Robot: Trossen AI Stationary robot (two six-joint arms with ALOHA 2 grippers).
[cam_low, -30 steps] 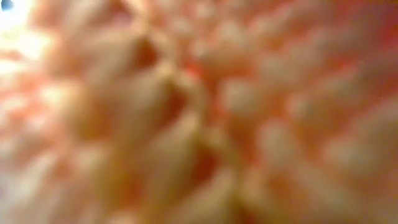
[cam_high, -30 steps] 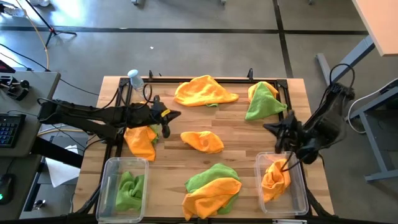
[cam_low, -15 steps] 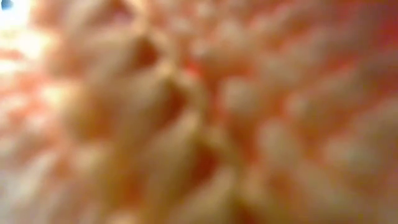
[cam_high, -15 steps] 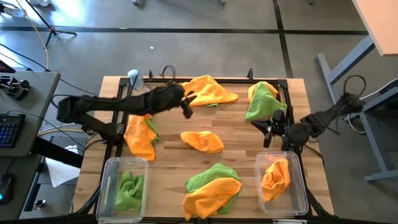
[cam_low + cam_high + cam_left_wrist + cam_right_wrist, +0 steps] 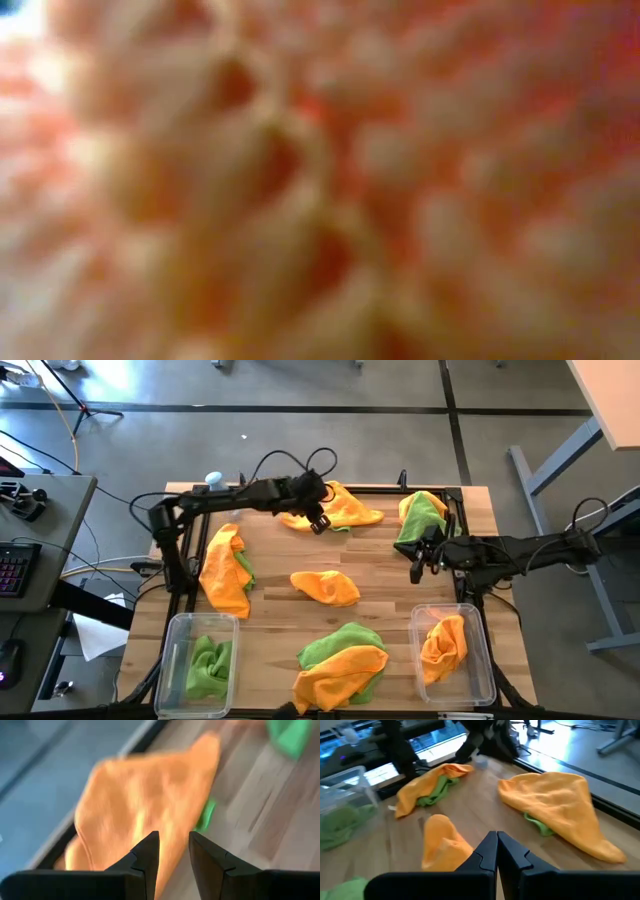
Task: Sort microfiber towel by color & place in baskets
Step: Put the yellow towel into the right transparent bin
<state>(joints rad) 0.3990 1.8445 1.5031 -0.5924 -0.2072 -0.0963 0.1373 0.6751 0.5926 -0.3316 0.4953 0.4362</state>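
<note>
Lime green and orange-yellow towels lie across the table. An orange one (image 5: pixel 332 506) lies at the far middle with a bit of green showing under its edge. My left gripper (image 5: pixel 319 521) hangs open just above it; the left wrist view shows this orange towel (image 5: pixel 135 805) past the fingers. My right gripper (image 5: pixel 419 563) is shut, holds nothing, and sits just near of the green-and-orange pair (image 5: pixel 422 520) at the far right. The left basket (image 5: pixel 176 660) holds a green towel (image 5: pixel 208 664). The right basket (image 5: pixel 484 660) holds an orange towel (image 5: pixel 444 646).
More towels: orange over green at the left (image 5: pixel 226 572), orange in the centre (image 5: pixel 326 587), a green and orange pile at the near edge (image 5: pixel 342 661). A water bottle (image 5: pixel 213 480) stands at the far left corner. Orange towel fibres (image 5: pixel 320 180) fill the low view.
My left gripper has swung from the left orange towel toward the far edge and to the right, ending over the far orange towel. My right gripper has moved from above the right basket toward the far edge and left; the orange towel has stayed in the basket.
</note>
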